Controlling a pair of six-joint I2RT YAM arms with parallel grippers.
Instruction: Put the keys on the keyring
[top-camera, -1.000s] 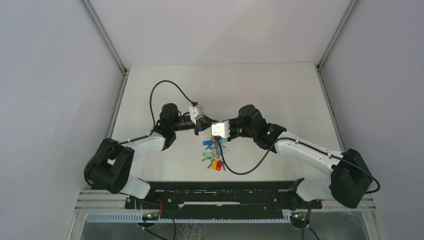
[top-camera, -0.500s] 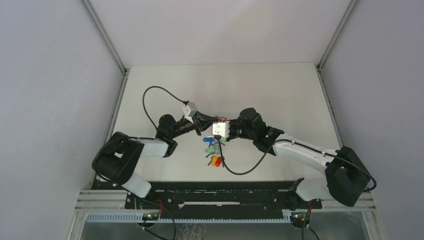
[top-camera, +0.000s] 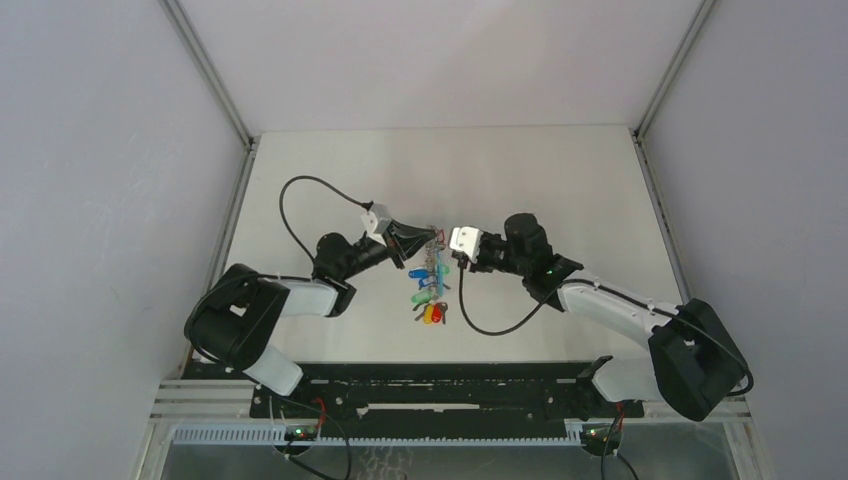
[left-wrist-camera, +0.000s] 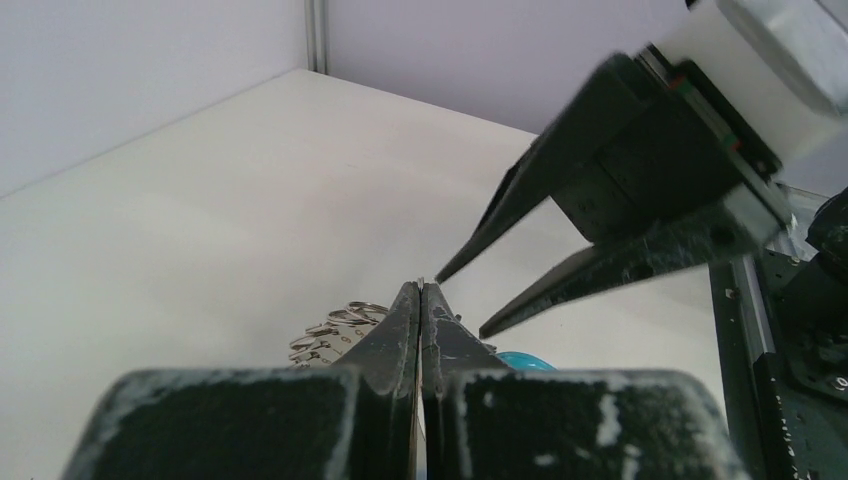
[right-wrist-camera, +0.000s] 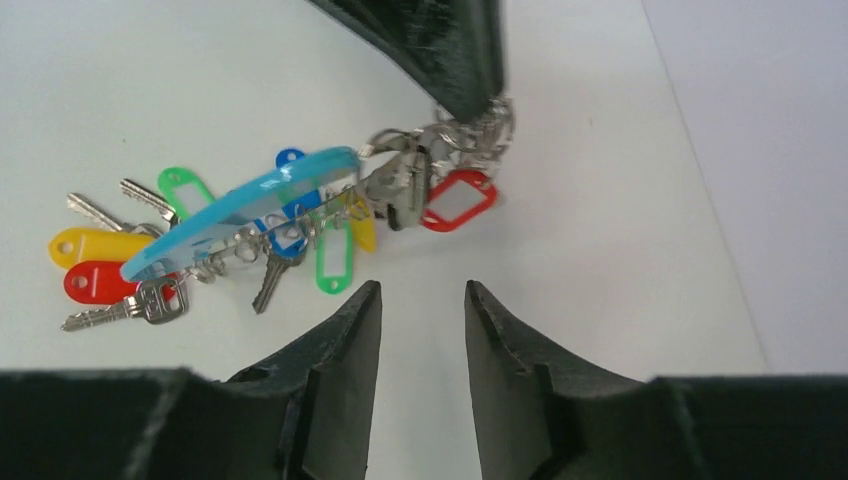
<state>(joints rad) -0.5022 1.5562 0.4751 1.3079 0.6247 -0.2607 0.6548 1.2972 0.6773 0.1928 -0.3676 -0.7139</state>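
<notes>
desk (top-camera: 560, 180): white, carrying everything.
my left gripper (left-wrist-camera: 421, 290): clenched on the silvery chain end of the keyring (right-wrist-camera: 240, 210), that end raised.
my right gripper (right-wrist-camera: 422, 295): released, fingers apart, grasping nothing, just beside the keys (right-wrist-camera: 95, 245).
keyring: mid-desk, tilted, turquoise segment sloping down from my left fingers.
keys: clustered along the ring, yellow and red tags flat on the desk.
</notes>
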